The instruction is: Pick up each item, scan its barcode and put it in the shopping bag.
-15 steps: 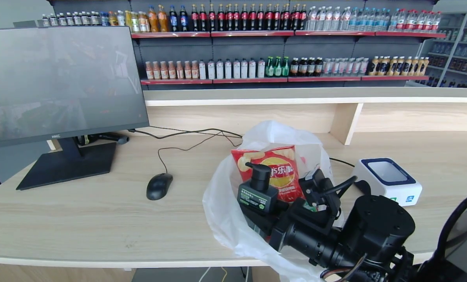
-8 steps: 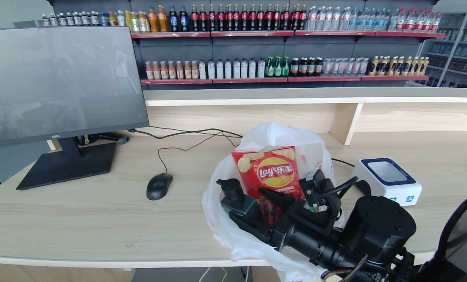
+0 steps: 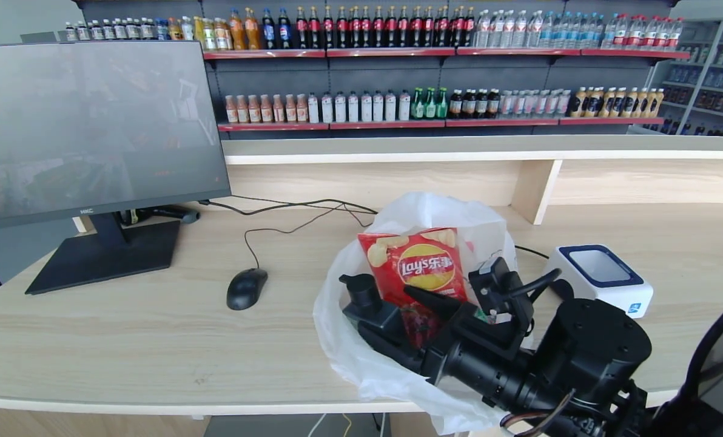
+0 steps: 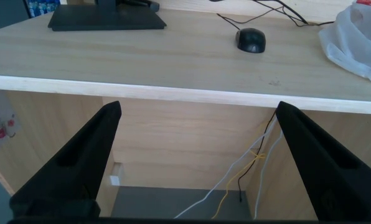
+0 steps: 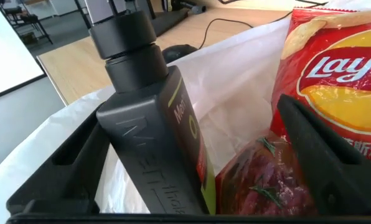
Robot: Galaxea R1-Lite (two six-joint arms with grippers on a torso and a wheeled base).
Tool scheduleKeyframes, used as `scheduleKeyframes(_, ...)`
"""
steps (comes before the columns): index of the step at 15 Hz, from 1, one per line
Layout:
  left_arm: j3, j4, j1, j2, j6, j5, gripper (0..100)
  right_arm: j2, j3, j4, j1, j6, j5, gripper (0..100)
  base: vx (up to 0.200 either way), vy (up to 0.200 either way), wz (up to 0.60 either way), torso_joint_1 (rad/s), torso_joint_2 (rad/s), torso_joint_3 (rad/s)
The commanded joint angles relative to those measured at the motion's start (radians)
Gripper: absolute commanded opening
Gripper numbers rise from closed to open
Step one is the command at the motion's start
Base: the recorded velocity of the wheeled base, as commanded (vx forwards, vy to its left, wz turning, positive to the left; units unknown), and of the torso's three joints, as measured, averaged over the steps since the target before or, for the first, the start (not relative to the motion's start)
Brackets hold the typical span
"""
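Observation:
A white plastic shopping bag (image 3: 349, 340) stands open on the wooden counter (image 3: 125, 340). Inside it a red chips bag (image 3: 419, 264) stands upright, with a dark red packet (image 3: 419, 321) in front of it. My right gripper (image 3: 383, 303) is inside the bag's mouth, open. A dark grey bottle with a black cap (image 3: 364, 300) leans tilted against one finger; the other finger stands clear of it. The right wrist view shows the bottle (image 5: 154, 137), the chips bag (image 5: 335, 81) and the shopping bag's wall (image 5: 235, 93). My left gripper (image 4: 198, 109) hangs open in front of the counter's front edge.
A white barcode scanner (image 3: 598, 279) sits right of the bag. A black mouse (image 3: 246, 288) and its cable lie left of the bag, with a monitor (image 3: 88, 127) at the far left. Drink shelves stand behind a raised wooden ledge (image 3: 483, 149).
The bottle, held upright in the bag's mouth a second ago, has tipped inside the bag. The right gripper's fingers have spread. The chips bag now shows more fully.

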Motion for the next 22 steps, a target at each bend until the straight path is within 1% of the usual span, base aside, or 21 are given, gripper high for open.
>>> scheduleKeyframes(1, 0.000, 0.000, 0.002, 0.000, 0.000, 0.000, 100, -0.021, -0.007, -0.002, -0.002, 0.001, 0.002, 100, 0.000, 0.000, 0.00, 0.000, 0.00, 0.000)
scheduleKeyframes(4, 0.000, 0.000, 0.000, 0.000, 0.000, 0.000, 100, -0.032, -0.007, -0.002, -0.051, 0.000, 0.002, 100, 0.000, 0.000, 0.00, 0.000, 0.00, 0.000)
scheduleKeyframes(9, 0.000, 0.000, 0.000, 0.000, 0.000, 0.000, 100, -0.026, -0.007, -0.002, -0.069, -0.016, 0.002, 100, 0.000, 0.000, 0.00, 0.000, 0.00, 0.000)
scheduleKeyframes(15, 0.000, 0.000, 0.002, 0.000, 0.000, 0.000, 100, -0.012, -0.006, -0.002, -0.161, -0.031, 0.002, 100, 0.000, 0.000, 0.00, 0.000, 0.00, 0.000)
scheduleKeyframes(22, 0.000, 0.000, 0.000, 0.000, 0.000, 0.000, 100, -0.047, 0.003, -0.002, -0.166, -0.031, 0.002, 100, 0.000, 0.000, 0.00, 0.000, 0.00, 0.000)
